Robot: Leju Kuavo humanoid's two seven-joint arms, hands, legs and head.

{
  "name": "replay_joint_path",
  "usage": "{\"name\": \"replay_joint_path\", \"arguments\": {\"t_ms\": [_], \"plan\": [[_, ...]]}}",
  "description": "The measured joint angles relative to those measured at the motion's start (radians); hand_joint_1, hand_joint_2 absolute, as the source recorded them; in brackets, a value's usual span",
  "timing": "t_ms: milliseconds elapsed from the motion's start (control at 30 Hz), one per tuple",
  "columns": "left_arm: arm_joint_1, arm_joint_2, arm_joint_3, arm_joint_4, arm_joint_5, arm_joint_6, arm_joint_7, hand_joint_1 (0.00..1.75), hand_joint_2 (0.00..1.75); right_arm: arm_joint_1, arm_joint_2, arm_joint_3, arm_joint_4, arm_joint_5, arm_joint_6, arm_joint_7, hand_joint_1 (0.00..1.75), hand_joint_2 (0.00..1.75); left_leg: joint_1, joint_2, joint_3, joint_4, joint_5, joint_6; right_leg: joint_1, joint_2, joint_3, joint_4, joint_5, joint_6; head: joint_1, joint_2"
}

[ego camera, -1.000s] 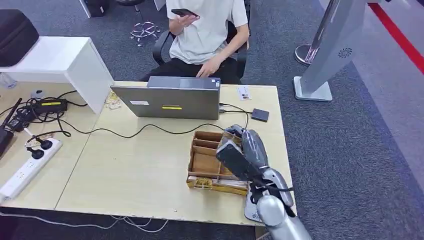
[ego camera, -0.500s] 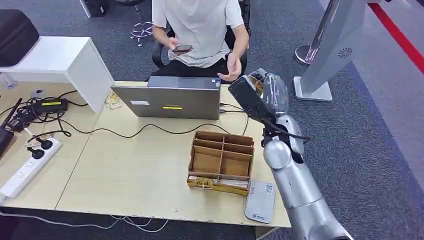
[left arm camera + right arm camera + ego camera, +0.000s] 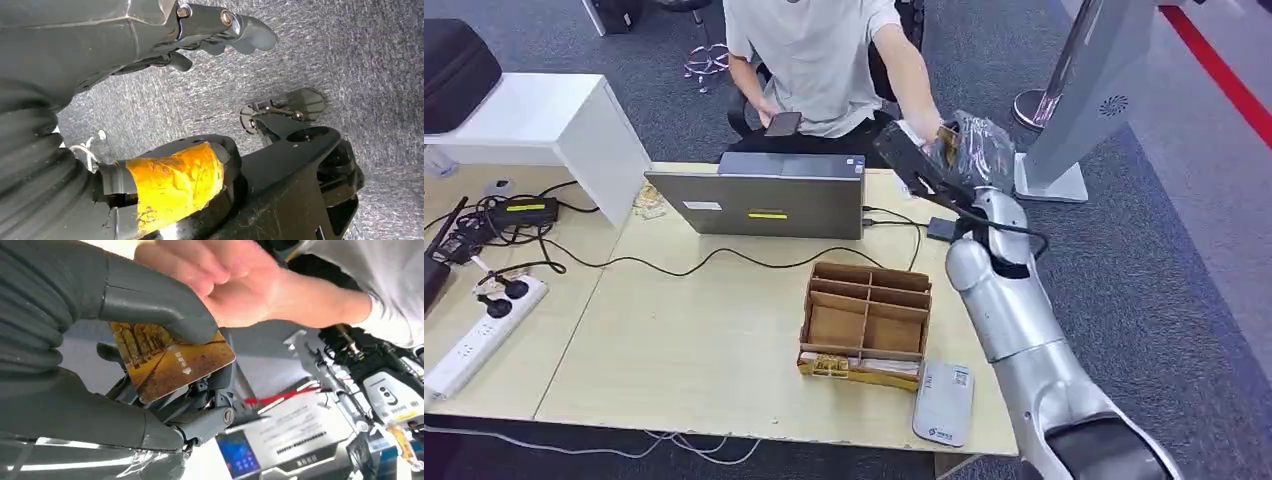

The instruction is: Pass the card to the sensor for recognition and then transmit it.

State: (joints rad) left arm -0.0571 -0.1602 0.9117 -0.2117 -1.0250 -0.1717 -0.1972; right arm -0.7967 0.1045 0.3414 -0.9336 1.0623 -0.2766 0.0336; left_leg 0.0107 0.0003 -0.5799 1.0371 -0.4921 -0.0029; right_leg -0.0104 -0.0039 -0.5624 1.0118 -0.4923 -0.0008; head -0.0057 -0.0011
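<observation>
Beyond the desk [image 3: 724,340], card [image 3: 170,365] in right hand [image 3: 125,340], thumb on top.

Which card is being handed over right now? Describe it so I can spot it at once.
Past the far right corner of the wooden table, the right hand is raised toward the seated person. Its thumb pins the card, golden-brown with a tree-lined path and white characters.

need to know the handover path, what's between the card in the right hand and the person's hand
Nothing lies between: in the right wrist view the person's hand hovers just beside the card, which the right hand pinches.
</observation>
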Motion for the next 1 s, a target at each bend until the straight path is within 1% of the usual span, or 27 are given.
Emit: {"name": "replay_joint_path", "arguments": {"t_ms": [67, 100, 267, 300, 767, 833, 900, 1000], "plan": [[0.000, 0.000, 0.000, 0.000, 0.000, 0.000, 0.002, 0.00, 1.75, -0.014, 0.009, 0.005, 0.034, 0.018, -0.001, 0.000, 1.75, 1.75, 0.000, 0.000, 0.000, 0.000, 0.000, 0.000, 0.000, 0.000, 0.000, 0.000, 0.000, 0.000, 0.000, 0.000], [0.000, 0.000, 0.000, 0.000, -0.001, 0.000, 0.003, 0.00, 1.75, -0.019, 0.016, 0.008, 0.054, 0.030, -0.002, 0.000, 0.00, 1.75, 0.000, 0.000, 0.000, 0.000, 0.000, 0.000, 0.000, 0.000, 0.000, 0.000, 0.000, 0.000, 0.000, 0.000], [0.000, 0.000, -0.001, 0.000, -0.017, -0.010, 0.016, 0.00, 1.75, -0.030, 0.032, 0.026, 0.110, 0.075, -0.001, 0.009, 0.00, 1.75, 0.000, 0.000, 0.000, 0.000, 0.000, 0.000, 0.000, 0.000, 0.000, 0.000, 0.000, 0.000, 0.000, 0.000], [0.000, 0.000, -0.001, 0.000, -0.018, -0.006, 0.015, 0.00, 1.75, -0.031, 0.033, 0.027, 0.116, 0.079, -0.002, 0.009, 0.00, 1.75, 0.000, -0.001, 0.007, 0.000, 0.000, 0.000, 0.000, 0.000, 0.000, 0.000, 0.000, 0.000, 0.000, 0.000], [0.000, 0.000, -0.001, 0.000, -0.009, 0.009, 0.026, 0.00, 1.75, -0.021, 0.018, 0.013, 0.165, 0.090, -0.023, 0.003, 0.00, 1.75, 0.000, 0.000, 0.006, 0.000, 0.000, -0.001, 0.000, 0.000, -0.001, 0.000, 0.001, 0.001, 0.000, 0.000], [0.000, 0.000, -0.001, 0.000, -0.001, 0.012, 0.026, 0.00, 1.75, -0.014, 0.016, 0.005, 0.164, 0.077, -0.042, -0.024, 0.00, 1.75, 0.000, 0.000, 0.006, 0.000, 0.000, -0.001, 0.000, 0.000, -0.001, 0.000, 0.001, 0.001, 0.000, 0.000], [0.001, 0.000, 0.000, 0.000, 0.011, 0.015, 0.026, 0.00, 1.75, 0.015, 0.008, -0.003, 0.137, 0.056, -0.074, -0.081, 0.00, 1.75, 0.000, 0.000, 0.006, 0.000, 0.000, -0.001, 0.000, 0.000, -0.001, 0.000, 0.001, 0.001, 0.000, 0.000], [0.001, 0.000, 0.010, 0.000, 0.024, 0.026, 0.039, 0.00, 1.75, 0.104, -0.016, -0.015, 0.035, 0.033, -0.084, -0.148, 0.00, 1.75, 0.000, -0.001, 0.006, 0.000, 0.000, 0.000, 0.000, -0.001, -0.001, 0.000, 0.001, 0.001, 0.000, 0.000]]}}
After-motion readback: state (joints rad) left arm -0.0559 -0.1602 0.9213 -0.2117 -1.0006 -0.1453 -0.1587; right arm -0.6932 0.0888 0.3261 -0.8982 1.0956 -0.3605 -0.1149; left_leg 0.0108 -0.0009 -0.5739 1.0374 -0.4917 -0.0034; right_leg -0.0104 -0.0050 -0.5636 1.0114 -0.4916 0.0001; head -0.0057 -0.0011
